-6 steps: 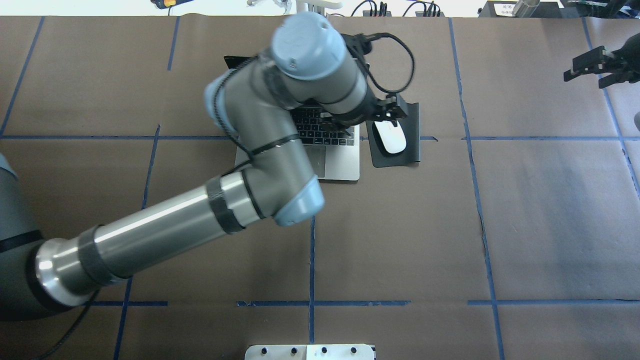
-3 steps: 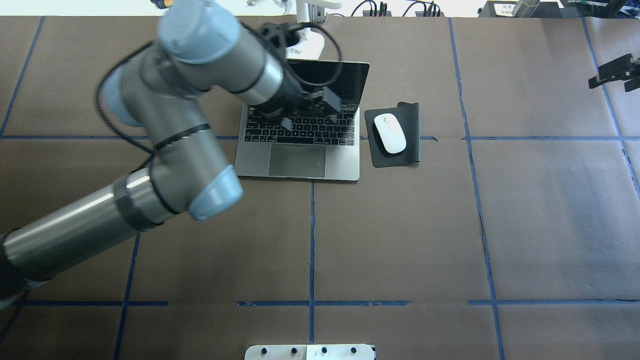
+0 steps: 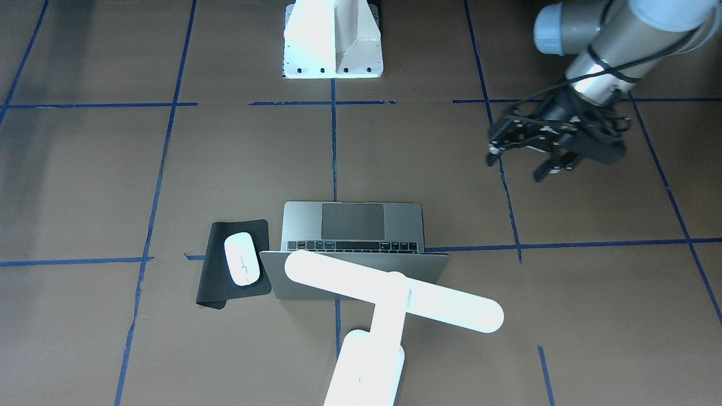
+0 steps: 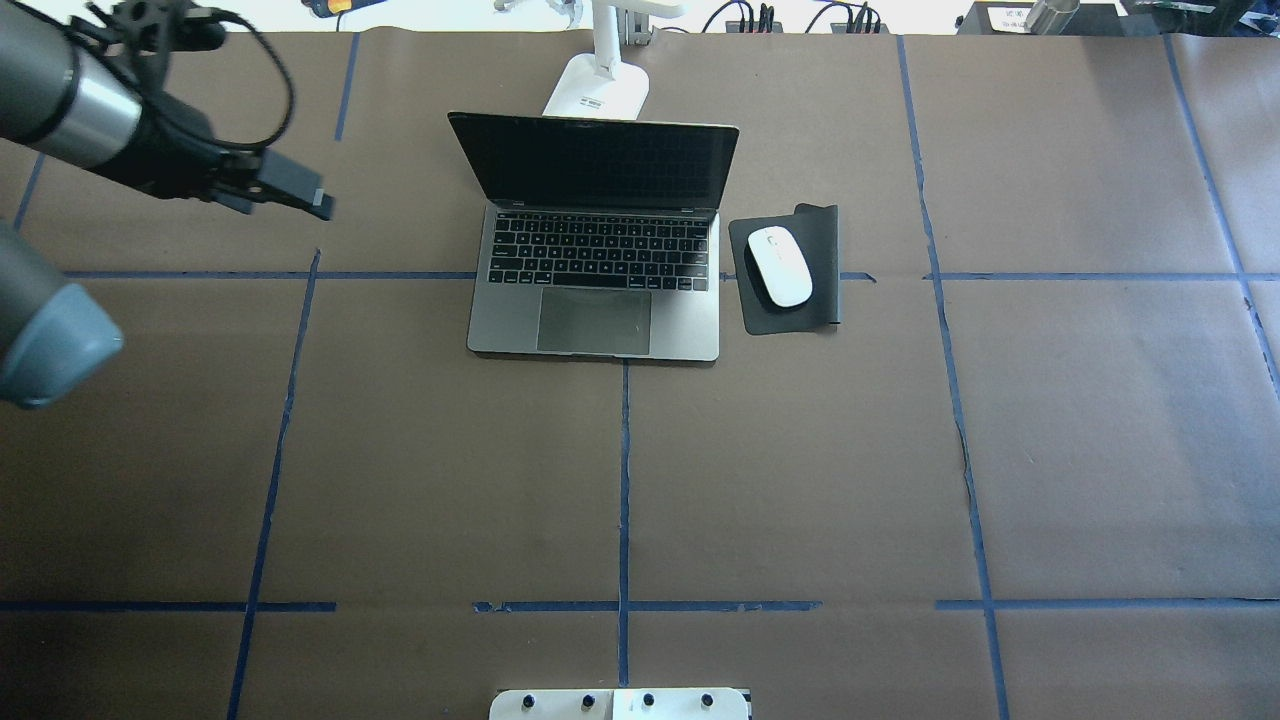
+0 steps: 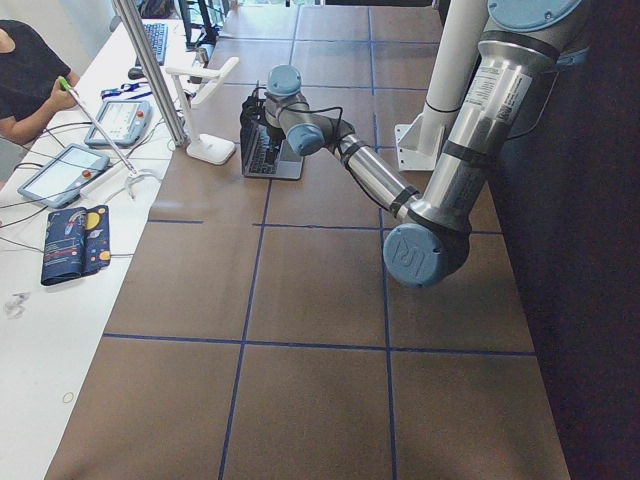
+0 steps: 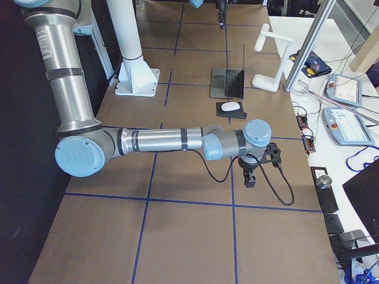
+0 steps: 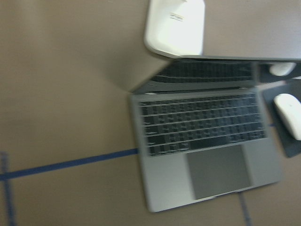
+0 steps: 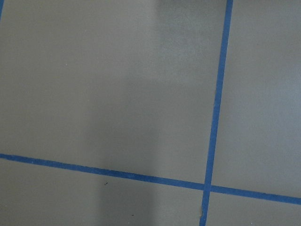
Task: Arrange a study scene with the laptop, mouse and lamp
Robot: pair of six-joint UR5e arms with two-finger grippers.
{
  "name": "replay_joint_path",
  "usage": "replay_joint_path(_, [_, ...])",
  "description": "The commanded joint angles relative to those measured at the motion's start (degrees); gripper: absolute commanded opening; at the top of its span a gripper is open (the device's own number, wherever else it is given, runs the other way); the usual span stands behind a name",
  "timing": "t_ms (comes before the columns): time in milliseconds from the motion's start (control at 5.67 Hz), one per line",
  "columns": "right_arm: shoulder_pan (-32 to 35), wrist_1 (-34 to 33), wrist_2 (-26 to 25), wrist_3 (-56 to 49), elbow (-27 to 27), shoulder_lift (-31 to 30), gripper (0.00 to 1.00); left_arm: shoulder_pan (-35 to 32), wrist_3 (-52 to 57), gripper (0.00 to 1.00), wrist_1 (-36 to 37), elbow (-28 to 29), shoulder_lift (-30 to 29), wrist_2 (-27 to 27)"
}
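**Desk set, grippers away**

Front view: open laptop [image 3: 352, 223] in the middle, mouse [image 3: 242, 259] on a black pad [image 3: 211, 290] just beside it, lamp [image 3: 451, 307] behind the lid. Left gripper [image 3: 516, 167] well apart, fingers spread, holding nothing.
Overhead view: lamp base just behind the screen.
Right-side view: right gripper [image 6: 251, 176] above the table [image 6: 195, 236]; spread or pressed together, cannot tell.

mouse [image 4: 780, 267] on pad [image 4: 822, 300] right of laptop [image 4: 598, 325], lamp [image 4: 597, 95] seemingly just behind.

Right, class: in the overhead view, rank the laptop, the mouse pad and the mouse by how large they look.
Largest: laptop
Middle: mouse pad
Smallest: mouse, lying on the pad
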Motion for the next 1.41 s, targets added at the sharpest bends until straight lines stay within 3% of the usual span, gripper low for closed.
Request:
replay_joint_path(0, [-0.65,-3.69,-0.56,-0.53,-0.38,0.98,1.0,-10.14,26.76,1.0,6.42,0.89,10.92,0.03])
replay_joint_path(176, [-0.57,-5.28,-0.65,-0.62,0.06,1.77,1.0,-16.9,42.4,1.0,14.82,3.34,11.15,0.2])
replay_joint_path(529, [-1.45,-7.73,-0.65,-2.44,3.47,1.25,1.0,-25.02,55.17,1.0,25.33,8.44,10.89,-0.06])
replay_joint_path(706, [-0.32,-13.59,-0.56,-8.9,4.53,1.34,1.0,-27.93,57.65,1.0,31.28,10.03,10.8,-1.19])
replay_joint_path(882, [0.74,-24.78,-0.82,-15.66,9.33,1.51,1.0,-31.09,60.37,1.0,35.69,12.31,11.41,-9.12])
replay_joint_path(1059, [0.92,-29.94,-3.61,-18.17,15.55,-0.66,1.0,-31.47,60.31,1.0,40.08,12.59,12.46,-11.55])
replay_joint_path(1235, [0.49,-29.82,-5.47,-18.37,17.44,-4.43,1.0,-33.21,60.23,1.0,40.13,12.59,12.64,-11.4])
